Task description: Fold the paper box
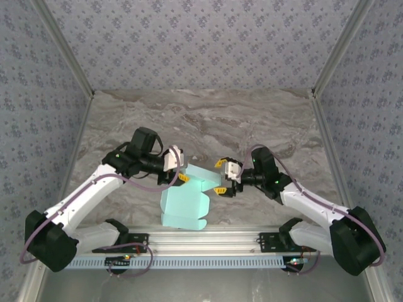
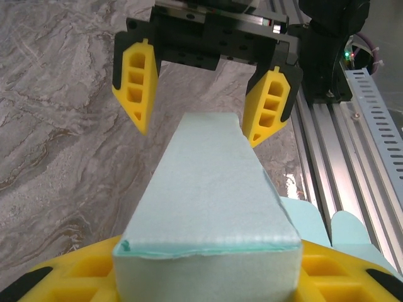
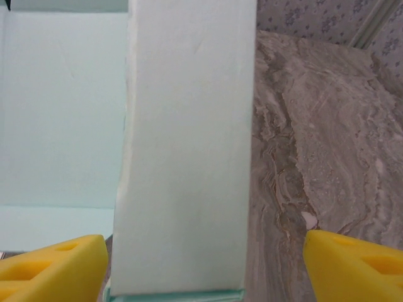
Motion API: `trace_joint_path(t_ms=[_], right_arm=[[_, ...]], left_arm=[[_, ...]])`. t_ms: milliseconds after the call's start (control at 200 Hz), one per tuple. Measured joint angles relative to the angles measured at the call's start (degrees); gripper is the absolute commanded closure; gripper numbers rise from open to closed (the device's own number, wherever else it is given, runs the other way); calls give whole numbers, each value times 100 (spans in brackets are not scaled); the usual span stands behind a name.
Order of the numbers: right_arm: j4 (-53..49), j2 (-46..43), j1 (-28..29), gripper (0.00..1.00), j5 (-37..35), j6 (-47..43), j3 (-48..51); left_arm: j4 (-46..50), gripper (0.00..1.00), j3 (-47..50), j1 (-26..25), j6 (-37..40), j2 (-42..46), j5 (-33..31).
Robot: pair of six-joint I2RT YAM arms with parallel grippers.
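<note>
Seen from above, two robot grippers meet over a grey marbled bench (image 1: 208, 119). Between them lies the paper box (image 1: 184, 206) — pale aqua card, partly folded, held up above the bench just in front of the aluminium rail (image 1: 208, 238) at the near edge. One raised band (image 2: 214, 189) of card lifts toward the grippers.

The left gripper (image 1: 181, 173) has its yellow jaws clamped on one end of that raised band; its wrist view shows the doubled card pinched between them. The right gripper (image 1: 221, 177) faces it from the other end, jaws wide apart and holding nothing. In the right wrist view the band runs up between those open jaws, off centre. One fingertip (image 3: 56, 264) sits just beside the card's edge and the other is well clear of it.

The step in hand appears to be setting this band as a wall of the box. To do it well, the left clamp should probably act as a fixed anchor. The right gripper would centre itself on the band before closing, so that its jaws meet the card squarely. The card looks thin and will likely buckle if pushed endwise — so pressure is best put gently across the fold line, without dragging the box toward the rail.
</note>
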State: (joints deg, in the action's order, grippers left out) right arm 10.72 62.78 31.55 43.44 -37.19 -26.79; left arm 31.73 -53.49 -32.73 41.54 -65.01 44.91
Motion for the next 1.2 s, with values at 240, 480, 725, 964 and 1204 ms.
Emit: trace_joint_path(t_ms=[240, 480, 725, 964, 1204], right_arm=[[-208, 219, -9, 25, 118, -79, -26], [-181, 304, -50, 41, 216, 24, -116], [-286, 446, -133, 60, 461, 107, -232], [-332, 662, -188, 70, 501, 295, -343], [70, 1080, -219, 46, 485, 968, -376]], left_arm=[[-15, 67, -111, 9, -17, -66, 96], [-15, 67, -157, 11, -17, -166, 127], [-20, 67, -157, 9, -17, -166, 120], [-22, 67, -157, -33, -2, -186, -15], [-103, 67, -195, -105, -107, -330, -422]])
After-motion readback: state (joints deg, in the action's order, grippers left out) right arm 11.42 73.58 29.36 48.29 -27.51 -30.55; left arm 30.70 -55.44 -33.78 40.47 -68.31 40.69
